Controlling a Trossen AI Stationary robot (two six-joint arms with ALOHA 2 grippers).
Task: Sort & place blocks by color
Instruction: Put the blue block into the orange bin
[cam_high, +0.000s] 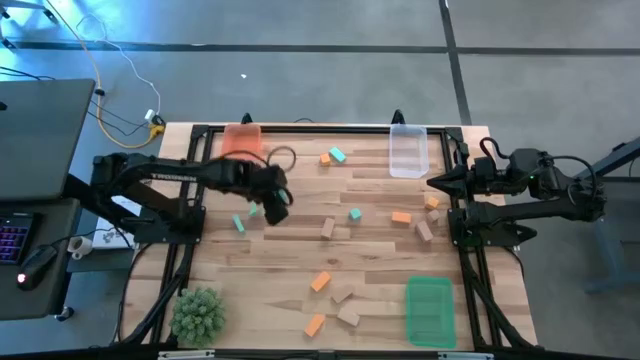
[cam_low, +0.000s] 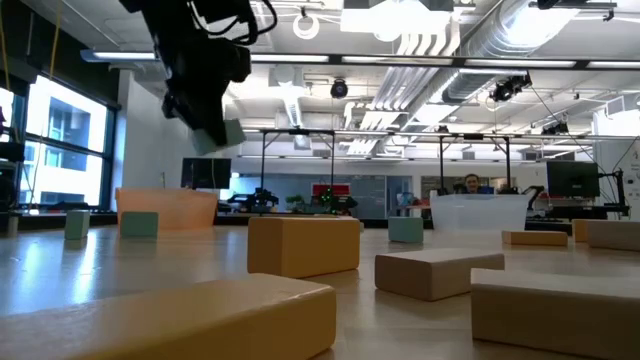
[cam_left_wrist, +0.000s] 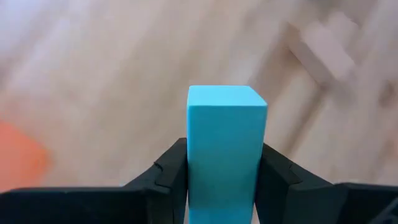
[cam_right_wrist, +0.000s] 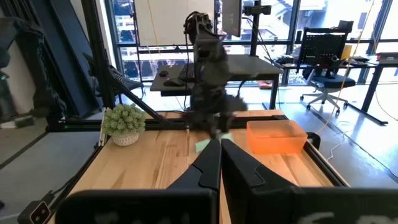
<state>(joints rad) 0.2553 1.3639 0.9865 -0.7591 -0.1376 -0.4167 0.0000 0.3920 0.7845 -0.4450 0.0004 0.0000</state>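
Note:
My left gripper (cam_high: 272, 203) is over the table's left-middle, shut on a teal block (cam_left_wrist: 227, 137); the low view shows this block (cam_low: 224, 135) in the air under the dark gripper (cam_low: 205, 95). Other blocks lie scattered on the table: teal ones (cam_high: 337, 155) (cam_high: 239, 222) (cam_high: 355, 214), orange ones (cam_high: 325, 158) (cam_high: 401, 217) (cam_high: 320, 282) (cam_high: 314, 325), and tan ones (cam_high: 328, 228) (cam_high: 424, 231) (cam_high: 348, 316). My right gripper (cam_high: 432, 183) waits shut at the table's right edge, its fingers together (cam_right_wrist: 219, 152). My left gripper pinches the teal block between its two fingers, one on each of two opposite long sides (cam_left_wrist: 194, 168). The block's end face (cam_left_wrist: 227, 96) sticks out past the fingertips. In the low view the block hangs below the gripper, slightly tilted and lifted clear of the table.
An orange tray (cam_high: 241, 140) sits at the far left, a clear tray (cam_high: 408, 150) at the far right, and a green tray (cam_high: 430, 310) at the near right. A spiky green plant (cam_high: 197, 312) stands at the near left corner. Bare wood lies between the left gripper and the orange tray.

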